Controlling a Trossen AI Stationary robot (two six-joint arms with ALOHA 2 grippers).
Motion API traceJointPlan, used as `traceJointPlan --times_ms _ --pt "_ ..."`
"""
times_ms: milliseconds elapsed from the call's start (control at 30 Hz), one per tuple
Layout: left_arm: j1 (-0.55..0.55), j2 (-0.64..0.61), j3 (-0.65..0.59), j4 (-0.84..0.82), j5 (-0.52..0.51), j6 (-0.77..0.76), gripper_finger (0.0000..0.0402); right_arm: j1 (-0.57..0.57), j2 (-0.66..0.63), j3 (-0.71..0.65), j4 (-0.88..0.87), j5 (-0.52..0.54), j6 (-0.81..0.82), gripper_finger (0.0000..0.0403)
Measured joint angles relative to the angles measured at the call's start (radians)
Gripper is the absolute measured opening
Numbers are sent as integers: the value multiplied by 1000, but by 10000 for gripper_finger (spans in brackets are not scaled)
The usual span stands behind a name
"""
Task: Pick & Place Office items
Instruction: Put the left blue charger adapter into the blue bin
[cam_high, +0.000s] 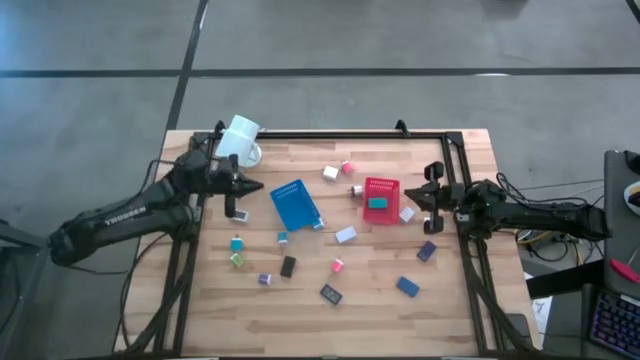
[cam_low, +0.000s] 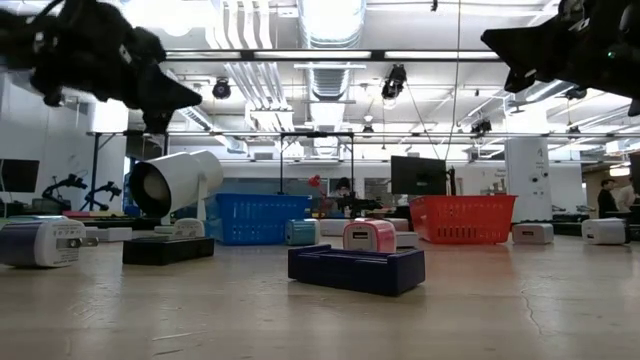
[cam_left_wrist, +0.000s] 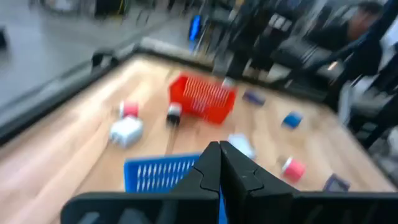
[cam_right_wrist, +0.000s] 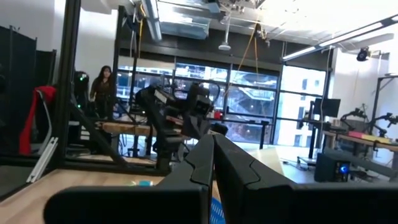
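Both arms are showing up dark, nearly black, built of thick rounded links. The left arm (cam_high: 120, 222) is carrying white lettering along its forearm link; it is reading roughly as "TROSSEN", though the letters are too small to be sure. The right arm (cam_high: 530, 216) is trailing thin dark cables near its base end. The left gripper (cam_left_wrist: 221, 163) is showing two matte black, angular fingers tapering to narrow tips above a wide black crossbar. The right gripper (cam_right_wrist: 210, 158) is looking the same: black, faceted fingers on a broad bar.
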Motion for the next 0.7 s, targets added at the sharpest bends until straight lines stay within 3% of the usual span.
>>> traceJointPlan --times_ms 167,300,500,600,700 --pt "-230 55 147 -281 -305 -6 3 0 -1 0 1 0 -7 8" --pt "-405 94 264 -472 -531 -104 14 0 -1 0 1 0 -6 8" --pt "-559 186 485 -908 -664 -416 38 0 -1 0 7 0 -4 8" --pt "-632 215 484 -1002 -754 -578 50 0 -1 0 15 0 -5 8" --pt "-677 238 451 -1057 -766 -702 65 0 -1 6 14 0 -4 8"
